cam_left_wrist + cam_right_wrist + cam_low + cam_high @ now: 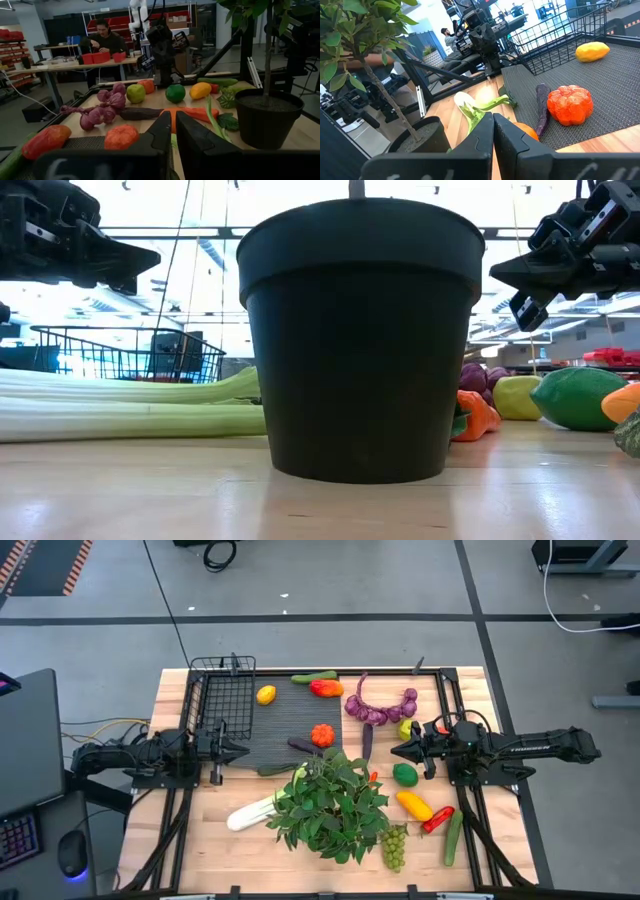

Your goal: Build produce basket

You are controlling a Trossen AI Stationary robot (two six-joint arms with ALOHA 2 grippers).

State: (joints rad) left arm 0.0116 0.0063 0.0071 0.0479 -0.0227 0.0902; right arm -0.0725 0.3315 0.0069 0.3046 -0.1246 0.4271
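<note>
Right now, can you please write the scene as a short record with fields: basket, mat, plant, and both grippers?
basket: black wire basket at the table's far left corner, nothing visible inside
mat: dark ribbed mat beside the basket, carrying a lemon and an orange pepper
plant: leafy potted plant near the table's middle front
celery: celery lying left of the plant
left gripper: left gripper shut, empty, at the mat's left edge
right gripper: right gripper shut, empty, above the lime
</note>
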